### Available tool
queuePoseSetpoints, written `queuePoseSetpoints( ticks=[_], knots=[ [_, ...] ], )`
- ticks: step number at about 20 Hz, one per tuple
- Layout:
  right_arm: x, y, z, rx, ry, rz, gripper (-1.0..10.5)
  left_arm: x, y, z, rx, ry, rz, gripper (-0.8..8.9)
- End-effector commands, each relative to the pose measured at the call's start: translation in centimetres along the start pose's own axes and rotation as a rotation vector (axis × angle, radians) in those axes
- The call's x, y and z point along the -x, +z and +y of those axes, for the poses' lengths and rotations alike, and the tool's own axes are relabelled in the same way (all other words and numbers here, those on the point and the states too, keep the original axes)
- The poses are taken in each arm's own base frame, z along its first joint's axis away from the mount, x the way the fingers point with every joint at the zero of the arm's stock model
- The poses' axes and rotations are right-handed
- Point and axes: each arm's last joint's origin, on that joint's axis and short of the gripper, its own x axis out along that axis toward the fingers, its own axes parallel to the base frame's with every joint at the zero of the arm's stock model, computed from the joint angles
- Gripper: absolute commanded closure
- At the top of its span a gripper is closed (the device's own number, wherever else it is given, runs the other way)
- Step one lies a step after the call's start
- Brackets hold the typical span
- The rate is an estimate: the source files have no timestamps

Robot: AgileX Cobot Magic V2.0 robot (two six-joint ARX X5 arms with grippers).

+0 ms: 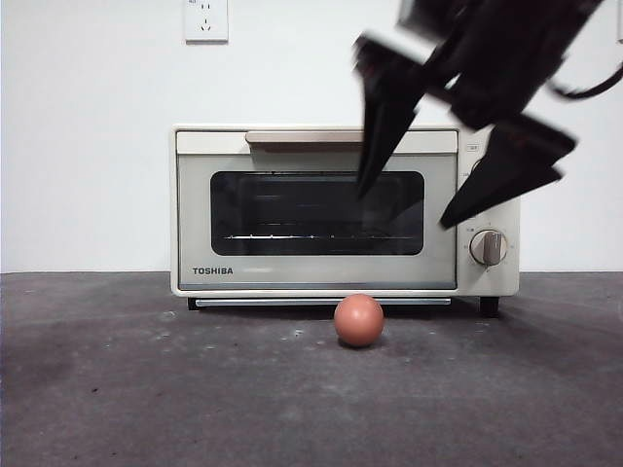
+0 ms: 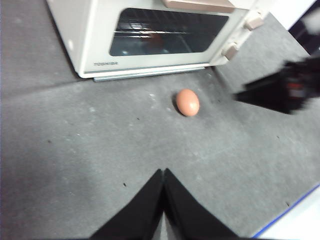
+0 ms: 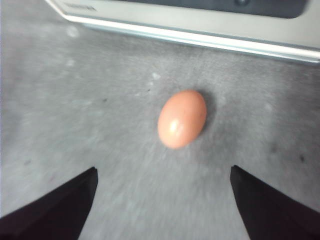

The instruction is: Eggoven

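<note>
Egg (image 1: pixel 358 320) on the grey table (image 1: pixel 117 389), just in front of the oven (image 1: pixel 316 209), below the door's lower edge and a little right of its middle; not touching the oven. Lying on its side, long axis slanted toward the door in the right wrist view (image 3: pixel 182 119). Bare table all round it: open room to either side and in front, only the oven front close behind. White strip with a blue line at one table edge in the left wrist view, well apart from the egg (image 2: pixel 187 102).

Right gripper (image 1: pixel 401 211) high in the front view, coming in from the upper right, jaws spread wide, tips level with the oven window and well above the egg; blurred. In its wrist view the two jaws stand far apart with the egg beyond the gap between them, untouched.

Left gripper (image 2: pixel 163 172) back from the egg over bare table, jaws pressed together, nothing between them.

Egg smooth, reddish-brown, with a small pale glint. Oven cream, boxy, door shut, dark glass window showing a wire rack, handle along the top, TOSHIBA at the lower left, grey knob (image 1: pixel 488 247) at right.
</note>
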Motion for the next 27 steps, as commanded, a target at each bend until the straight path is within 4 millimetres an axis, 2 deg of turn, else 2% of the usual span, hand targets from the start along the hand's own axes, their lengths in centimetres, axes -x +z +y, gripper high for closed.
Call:
queuePoseSetpoints(
  ticks=[1, 5, 11, 17, 27],
  knots=[
    [-1.9, 1.2, 1.1, -0.005, -0.013, 0.009, 5.2, 0.2, 0.5, -0.4, -0.031, -0.021, -0.014, 8.06],
    [-5.0, 1.9, 1.6, 0.003, -0.057, 0.056, 5.2, 0.1, 0.4, -0.6, -0.045, -0.047, -0.002, 8.06],
    [-8.0, 1.7, 1.4, -0.010, -0.106, 0.081, 5.3, 0.0, 0.4, -0.9, -0.062, -0.074, 0.009, 8.06],
    [-9.8, 1.4, 1.1, -0.016, -0.130, 0.059, 5.3, -0.1, 0.4, -1.1, -0.071, -0.091, 0.017, 8.06],
    [-11.4, 1.1, 0.8, -0.018, -0.158, 0.045, 5.3, -0.2, 0.4, -1.1, -0.073, -0.094, 0.019, 8.06]
  ],
)
